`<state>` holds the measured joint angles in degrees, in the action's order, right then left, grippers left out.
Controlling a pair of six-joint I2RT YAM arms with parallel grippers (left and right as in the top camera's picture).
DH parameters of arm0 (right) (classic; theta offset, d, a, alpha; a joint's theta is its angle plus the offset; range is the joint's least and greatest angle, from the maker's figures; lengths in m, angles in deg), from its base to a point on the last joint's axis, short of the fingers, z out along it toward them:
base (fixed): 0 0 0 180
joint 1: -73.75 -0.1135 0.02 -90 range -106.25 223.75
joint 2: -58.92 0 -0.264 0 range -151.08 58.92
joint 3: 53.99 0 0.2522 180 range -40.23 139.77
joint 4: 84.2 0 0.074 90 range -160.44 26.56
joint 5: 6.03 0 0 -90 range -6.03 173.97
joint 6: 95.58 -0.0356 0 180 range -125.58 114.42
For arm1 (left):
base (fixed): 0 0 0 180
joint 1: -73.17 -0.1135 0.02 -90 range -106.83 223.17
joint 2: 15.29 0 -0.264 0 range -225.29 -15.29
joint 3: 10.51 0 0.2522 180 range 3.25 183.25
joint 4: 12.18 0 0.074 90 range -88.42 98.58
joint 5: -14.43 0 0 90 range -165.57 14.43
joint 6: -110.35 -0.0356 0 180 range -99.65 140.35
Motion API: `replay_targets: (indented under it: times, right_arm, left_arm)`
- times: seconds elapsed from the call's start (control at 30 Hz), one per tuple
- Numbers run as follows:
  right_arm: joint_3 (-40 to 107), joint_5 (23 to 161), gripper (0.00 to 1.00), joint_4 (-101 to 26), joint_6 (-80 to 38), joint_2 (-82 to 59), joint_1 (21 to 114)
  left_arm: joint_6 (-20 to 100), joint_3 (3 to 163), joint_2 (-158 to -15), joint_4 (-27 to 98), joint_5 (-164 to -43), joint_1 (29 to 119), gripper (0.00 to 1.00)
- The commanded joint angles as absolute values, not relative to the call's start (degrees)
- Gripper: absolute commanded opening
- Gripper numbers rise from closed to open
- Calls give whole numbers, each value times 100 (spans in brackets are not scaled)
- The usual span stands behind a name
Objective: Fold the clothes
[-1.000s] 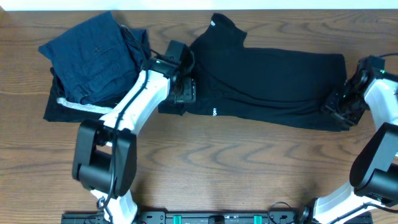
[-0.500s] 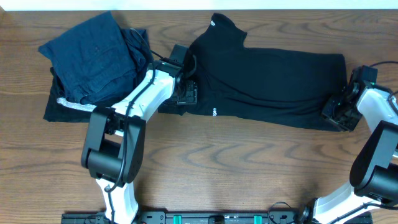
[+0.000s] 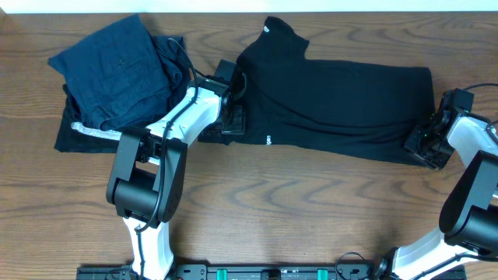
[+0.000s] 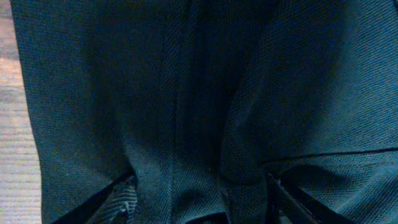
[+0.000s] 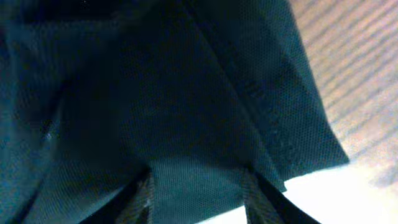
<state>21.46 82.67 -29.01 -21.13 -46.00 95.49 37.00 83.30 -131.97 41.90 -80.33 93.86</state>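
Wood-grain counter (image 3: 311,202) carries the clothes (image 3: 342,101), one black top lying flat, long axis left to right, collar at far left. My left hand (image 3: 232,120) sits at that end, fingers apart with cloth bunched between; grip or not, I cannot tell. My right hand (image 3: 424,144) is open over the near right hem corner. Each hand is nearest its own end, so the fold likely runs end to end.
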Motion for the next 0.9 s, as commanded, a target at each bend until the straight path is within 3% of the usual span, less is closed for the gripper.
replay_targets:
  times: [0.0,0.2,0.57,0.87]
  right_arm:
    - [2399,8191,38,-2575,-1857,-4629,9588]
    - [2695,7539,41,-2114,-1634,-4629,9597]
    - [2692,8414,46,-2440,-347,-4633,9855]
    - [2681,9517,45,-2534,361,-4635,10382]
  left_arm:
    - [3643,8352,-12937,4240,-8067,9360,67]
    - [3645,8352,-12541,4271,-8249,9360,67]
    - [3643,8313,-12640,4461,-8594,9360,68]
    - [3713,8258,-12653,4701,-8024,9235,68]
